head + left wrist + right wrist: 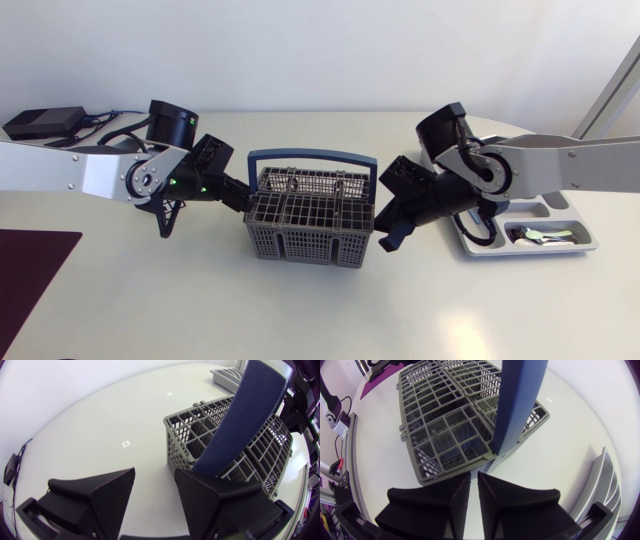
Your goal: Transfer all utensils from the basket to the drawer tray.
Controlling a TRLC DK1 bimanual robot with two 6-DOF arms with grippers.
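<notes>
Basket (300,240), grey mesh with a blue handle (312,155), stands upright at mid-table. My left gripper (243,197) sits just beside its left wall. The left wrist view shows the jaws spread wide with bare table between them, nothing held. My right gripper (390,238) sits just beside the basket's right wall, jaws drawn almost together with only a slit between, gripping nothing. Drawer tray (575,247) lies at the right, partly under my right arm, with utensils (545,237) in its near-right part. The basket's cells are empty.
</notes>
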